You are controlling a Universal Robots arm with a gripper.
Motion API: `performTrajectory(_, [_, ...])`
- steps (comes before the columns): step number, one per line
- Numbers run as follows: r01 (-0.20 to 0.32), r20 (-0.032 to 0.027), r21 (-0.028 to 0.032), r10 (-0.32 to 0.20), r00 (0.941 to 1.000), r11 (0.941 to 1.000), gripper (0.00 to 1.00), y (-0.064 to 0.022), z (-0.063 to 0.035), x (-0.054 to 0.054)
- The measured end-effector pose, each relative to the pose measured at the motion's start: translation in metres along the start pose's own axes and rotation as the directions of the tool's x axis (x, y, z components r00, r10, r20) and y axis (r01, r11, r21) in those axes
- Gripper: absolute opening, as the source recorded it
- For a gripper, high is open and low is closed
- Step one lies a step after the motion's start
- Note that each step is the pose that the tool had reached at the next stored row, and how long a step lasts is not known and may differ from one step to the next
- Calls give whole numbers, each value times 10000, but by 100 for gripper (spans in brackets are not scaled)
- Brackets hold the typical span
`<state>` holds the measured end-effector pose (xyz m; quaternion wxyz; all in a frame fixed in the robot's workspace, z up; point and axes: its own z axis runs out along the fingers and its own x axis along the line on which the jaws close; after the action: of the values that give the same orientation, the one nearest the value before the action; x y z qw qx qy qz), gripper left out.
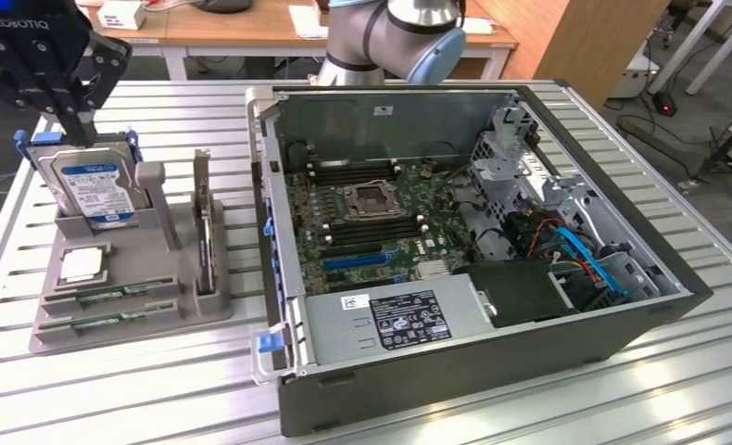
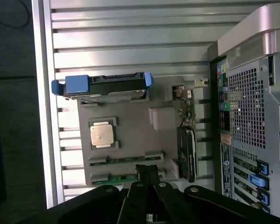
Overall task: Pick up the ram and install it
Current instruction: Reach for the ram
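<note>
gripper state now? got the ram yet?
Gripper: closed, holding nothing. The long green ram sticks sit in their slots in the grey holder.

A slatted metal counter [image 1: 119, 389] is carrying two things. A grey parts holder [image 1: 144, 264] is sitting toward the exterior view's left, and an open computer case [image 1: 465, 380] is lying on its side just beside it, toward the right.
</note>
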<state>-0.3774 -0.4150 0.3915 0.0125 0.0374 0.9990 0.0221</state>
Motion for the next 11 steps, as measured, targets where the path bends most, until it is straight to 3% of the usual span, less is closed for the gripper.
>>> performTrajectory(11, [0, 0, 0, 0, 10000, 10000, 9, -155, -7, -10])
